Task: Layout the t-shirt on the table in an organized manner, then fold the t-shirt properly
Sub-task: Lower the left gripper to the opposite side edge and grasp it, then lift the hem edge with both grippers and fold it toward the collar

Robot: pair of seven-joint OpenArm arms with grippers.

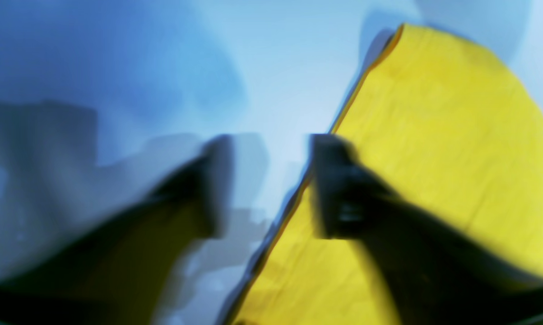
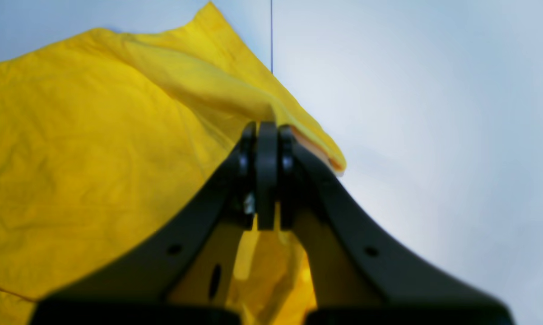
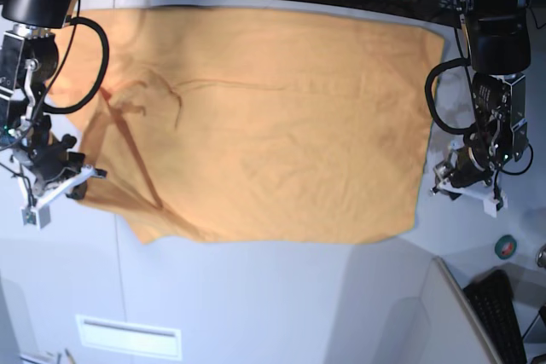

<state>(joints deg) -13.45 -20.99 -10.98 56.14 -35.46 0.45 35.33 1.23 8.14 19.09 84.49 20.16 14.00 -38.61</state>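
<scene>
The t-shirt (image 3: 264,125) is spread nearly flat across the table (image 3: 281,304), with its far edge lying along the table's far rim and its near hem running across the middle of the surface. In the base view, a fold and some creases are seen at the cloth's left side, where one corner is lifted. That corner is pinched by the right gripper (image 2: 266,135), whose jaws are clenched on a ridge of the t-shirt; in the right wrist view the fabric is drawn up into a peak toward the closed tips. The left gripper (image 1: 271,180) is seen at the shirt's opposite edge, its jaws parted, with bare table showing between them and nothing grasped; one finger (image 1: 339,189) overlaps the cloth's edge in the blurred left wrist view.
</scene>
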